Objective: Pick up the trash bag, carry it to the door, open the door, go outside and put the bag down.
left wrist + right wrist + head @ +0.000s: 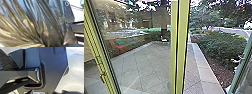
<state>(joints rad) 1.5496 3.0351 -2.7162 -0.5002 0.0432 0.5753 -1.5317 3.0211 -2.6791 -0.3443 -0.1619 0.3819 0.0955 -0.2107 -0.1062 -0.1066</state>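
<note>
The black trash bag [37, 22] spreads large and shiny in the left wrist view. Its folds run together at my left gripper [54, 44], which is shut on the gathered plastic. Part of the same dark bag [6, 62] shows in the right wrist view, beside the robot's body. In the head view, a glass door [240, 72] with a greenish frame stands swung aside at the right, leaving an opening between it and the yellow-green post [180, 50]. I cannot tell how my right gripper stands.
Large glass panes [141, 60] fill the left side, behind a slanting yellow-green frame [100, 62]. Beyond the opening lie paving [192, 75], a pale stone border [206, 72], and a planted bed with a dense green bush [221, 46]. A road and trees are farther back.
</note>
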